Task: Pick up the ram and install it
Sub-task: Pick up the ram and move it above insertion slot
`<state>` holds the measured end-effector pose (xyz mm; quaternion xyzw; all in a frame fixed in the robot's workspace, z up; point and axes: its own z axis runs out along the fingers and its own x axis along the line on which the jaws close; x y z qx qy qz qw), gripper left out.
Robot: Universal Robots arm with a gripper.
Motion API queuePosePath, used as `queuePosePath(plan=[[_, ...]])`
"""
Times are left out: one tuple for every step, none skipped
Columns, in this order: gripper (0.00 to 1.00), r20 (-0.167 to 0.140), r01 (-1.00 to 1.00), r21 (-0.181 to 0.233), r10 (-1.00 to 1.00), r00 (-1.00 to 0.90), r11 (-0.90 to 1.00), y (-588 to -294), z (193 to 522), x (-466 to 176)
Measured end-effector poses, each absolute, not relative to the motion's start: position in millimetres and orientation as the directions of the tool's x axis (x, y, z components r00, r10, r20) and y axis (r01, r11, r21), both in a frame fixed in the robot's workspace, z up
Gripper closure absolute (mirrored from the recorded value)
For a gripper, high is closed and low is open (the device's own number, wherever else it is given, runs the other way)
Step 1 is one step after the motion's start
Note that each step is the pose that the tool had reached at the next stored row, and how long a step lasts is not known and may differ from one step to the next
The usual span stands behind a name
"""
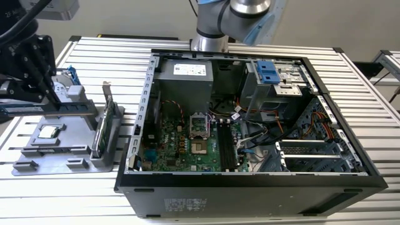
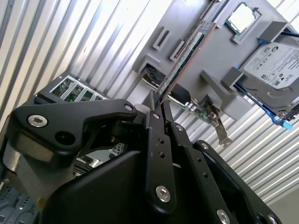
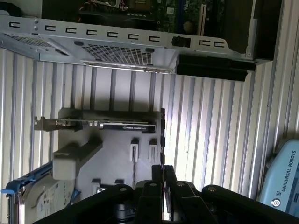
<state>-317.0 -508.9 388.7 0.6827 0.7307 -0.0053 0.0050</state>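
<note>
The ram (image 1: 22,109) is a thin dark green-blue stick lying level over the back of the grey parts holder (image 1: 62,140), at the exterior view's left. My black gripper (image 1: 55,99) reaches down onto it from above. In both wrist views the ram shows edge-on (image 2: 187,56) (image 3: 162,135), running out from between my fingertips. The gripper (image 2: 157,105) (image 3: 162,170) is shut on it. I cannot tell whether the stick still rests in the holder. The motherboard's black slots (image 1: 226,145) lie inside the open computer case (image 1: 250,192).
A green card with a metal bracket (image 1: 103,124) (image 3: 107,125) stands upright in the holder between the ram and the case. A processor chip (image 1: 48,132) (image 2: 242,17) and a silver hard drive (image 2: 275,65) also sit on the holder. The case wall (image 3: 117,51) rises close by.
</note>
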Motion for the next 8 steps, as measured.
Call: queuePosePath(plan=[[1.00, -0.015, 0.998, -0.001, 0.998, -0.068, 0.068, -508.9, 388.7, -315.3], [1.00, -0.015, 0.998, -0.001, 0.998, -0.068, 0.068, -508.9, 388.7, -313.7], [1.00, -0.014, 0.998, -0.001, 0.998, -0.068, 0.068, -508.9, 388.7, -311.9], [1.00, -0.015, 0.998, -0.001, 0.998, -0.068, 0.068, -508.9, 388.7, -310.1], [1.00, -0.015, 0.998, -0.001, 0.998, -0.068, 0.068, -508.9, 388.8, -308.2], [1.00, -0.015, 0.998, -0.001, 0.998, -0.068, 0.068, -508.9, 388.7, -306.5], [1.00, -0.015, 0.998, -0.001, 0.998, -0.068, 0.068, -508.9, 388.7, -304.7], [1.00, -0.015, 0.998, -0.001, 0.998, -0.068, 0.068, -508.9, 388.7, -302.6]])
